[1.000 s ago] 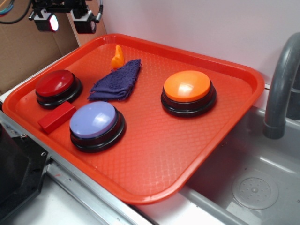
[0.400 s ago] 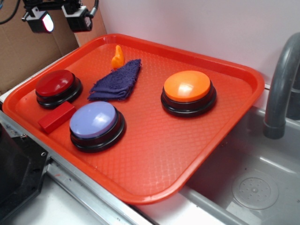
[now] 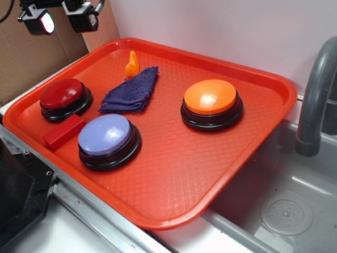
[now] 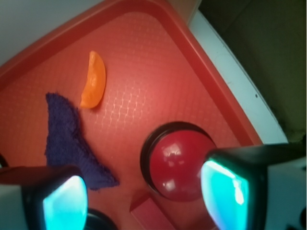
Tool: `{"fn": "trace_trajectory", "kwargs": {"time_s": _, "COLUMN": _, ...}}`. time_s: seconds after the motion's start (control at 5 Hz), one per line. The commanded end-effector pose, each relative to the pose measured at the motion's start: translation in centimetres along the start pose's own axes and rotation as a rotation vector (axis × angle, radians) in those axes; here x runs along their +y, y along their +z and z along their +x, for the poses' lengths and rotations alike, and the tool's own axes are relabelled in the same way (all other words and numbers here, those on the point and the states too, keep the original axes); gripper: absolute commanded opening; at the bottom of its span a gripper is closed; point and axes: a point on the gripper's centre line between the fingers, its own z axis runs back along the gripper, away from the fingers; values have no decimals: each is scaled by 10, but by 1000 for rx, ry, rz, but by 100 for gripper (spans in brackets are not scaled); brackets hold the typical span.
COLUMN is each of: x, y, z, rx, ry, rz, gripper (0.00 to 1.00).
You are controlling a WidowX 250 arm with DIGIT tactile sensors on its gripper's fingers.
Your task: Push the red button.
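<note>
Black gripper (image 3: 57,20) with two blocky fingers (image 3: 81,20), white trim at the finger edges, glossy translucent pads (image 4: 224,191) glowing red from outside and teal up close, dark cable (image 3: 6,11) curving off beside the gripper's upper housing

In the exterior view the gripper (image 3: 57,18) is cropped by the top edge, its arm out of frame. The wrist view shows the gripper's right finger (image 4: 240,189) covering part of the red button (image 4: 175,165), while the red block (image 4: 153,213) and purple cloth (image 4: 69,141) run behind blurred fingers and the bottom edge.
</note>
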Motion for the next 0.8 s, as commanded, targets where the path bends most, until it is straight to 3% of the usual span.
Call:
{"fn": "trace_trajectory", "kwargs": {"time_s": 0.0, "x": 9, "y": 24, "z": -4, "rx": -53, "ry": 15, "rz": -30, "gripper": 100}}
{"fn": "trace_trajectory", "kwargs": {"time_s": 0.4, "x": 6, "y": 27, "z": -2, "rx": -83, "ry": 11, "rz": -19, "gripper": 100}}
{"fn": "trace_trajectory", "kwargs": {"time_s": 0.6, "x": 6, "y": 32, "z": -3, "rx": -135, "ry": -7, "rz": 6, "gripper": 100}}
